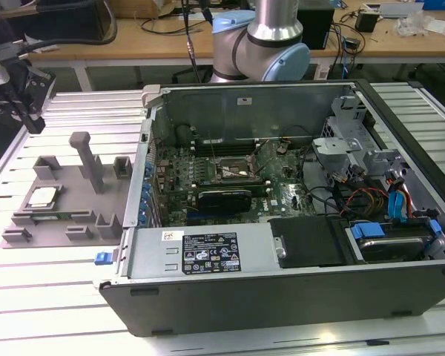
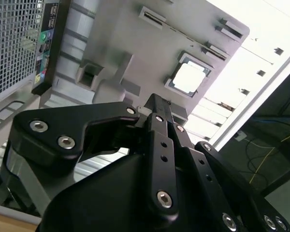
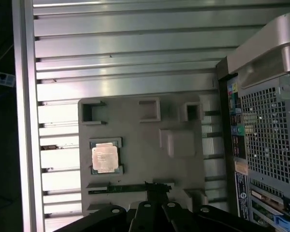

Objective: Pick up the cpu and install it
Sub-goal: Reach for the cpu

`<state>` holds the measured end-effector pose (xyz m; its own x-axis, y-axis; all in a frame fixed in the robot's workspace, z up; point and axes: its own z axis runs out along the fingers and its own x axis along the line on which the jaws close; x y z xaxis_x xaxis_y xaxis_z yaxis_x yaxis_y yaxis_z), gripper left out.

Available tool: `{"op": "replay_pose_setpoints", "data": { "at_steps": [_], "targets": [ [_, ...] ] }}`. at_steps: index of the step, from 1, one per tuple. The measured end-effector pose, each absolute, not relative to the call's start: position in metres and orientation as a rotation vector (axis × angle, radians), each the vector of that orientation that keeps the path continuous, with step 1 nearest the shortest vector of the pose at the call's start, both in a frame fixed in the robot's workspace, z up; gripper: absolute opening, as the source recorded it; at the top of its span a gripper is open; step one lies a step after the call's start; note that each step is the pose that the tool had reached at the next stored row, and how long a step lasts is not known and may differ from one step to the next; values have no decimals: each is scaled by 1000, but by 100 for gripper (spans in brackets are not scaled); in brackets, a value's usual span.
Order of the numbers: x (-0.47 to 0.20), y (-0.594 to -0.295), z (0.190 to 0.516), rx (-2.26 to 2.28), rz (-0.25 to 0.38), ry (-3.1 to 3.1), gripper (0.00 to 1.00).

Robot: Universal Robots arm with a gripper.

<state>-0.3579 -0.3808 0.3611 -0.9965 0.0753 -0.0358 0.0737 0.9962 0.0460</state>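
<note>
The cpu (image 1: 42, 196) lies flat in a square recess of a grey tray (image 1: 67, 185). The tray sits on the slatted metal worktop (image 1: 52, 297), just beside the open computer case (image 1: 282, 297), on the exterior view's left of it. The chip's silver top faces up and catches the light, and its dark green rim shows around the top in the first wrist view. The hand (image 3: 152, 186) hangs above the tray, apart from the cpu and not touching it. Its black fingers (image 2: 157, 125) look pressed together at the tips with nothing between them, so it is clenched on air. On the tray, a tall upright post (image 1: 85, 159) stands to the exterior view's right of the chip. A thin dark strip (image 3: 118, 187) lies in a narrow slot just beside the chip's recess. Inside the case the green motherboard (image 1: 208, 167) lies open to view. The dark, metal-framed socket (image 1: 230, 169) sits near its middle, and a black card (image 1: 224, 199) lies just on the near side of the socket. The cpu is well apart from the socket, with the case wall between them. The arm (image 1: 271, 33) rises behind the far wall of the case, silver with pale blue joints. Bundles of coloured cables (image 1: 371, 200) fill the case's corner on the exterior view's right.
</note>
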Motion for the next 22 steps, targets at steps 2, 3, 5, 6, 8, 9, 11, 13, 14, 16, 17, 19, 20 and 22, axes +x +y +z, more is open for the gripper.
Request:
{"op": "replay_pose_setpoints", "data": {
  "at_steps": [2, 3, 5, 6, 8, 9, 11, 13, 14, 16, 17, 19, 20, 22],
  "targets": [
    [-362, -380, 360, 116, 69, 3101, 11],
    [-365, -380, 358, 116, 69, 3101, 11],
    [-368, -379, 357, 116, 69, 3101, 11],
    [-370, -379, 356, 116, 69, 3101, 11],
    [-374, -378, 354, 116, 69, 3101, 11],
    [-377, -377, 353, 116, 69, 3101, 11],
    [-382, -376, 351, 116, 69, 3101, 11],
    [-386, -376, 349, 116, 69, 3101, 11],
    [-390, -375, 348, 116, 69, 3101, 11],
    [-393, -374, 345, 116, 69, 3101, 11],
    [-394, -373, 344, 116, 69, 3101, 11],
    [-394, -371, 341, 116, 69, 3101, 11],
    [-395, -370, 340, 116, 69, 3101, 11],
    [-395, -368, 337, 116, 69, 3101, 11]
  ]
}}
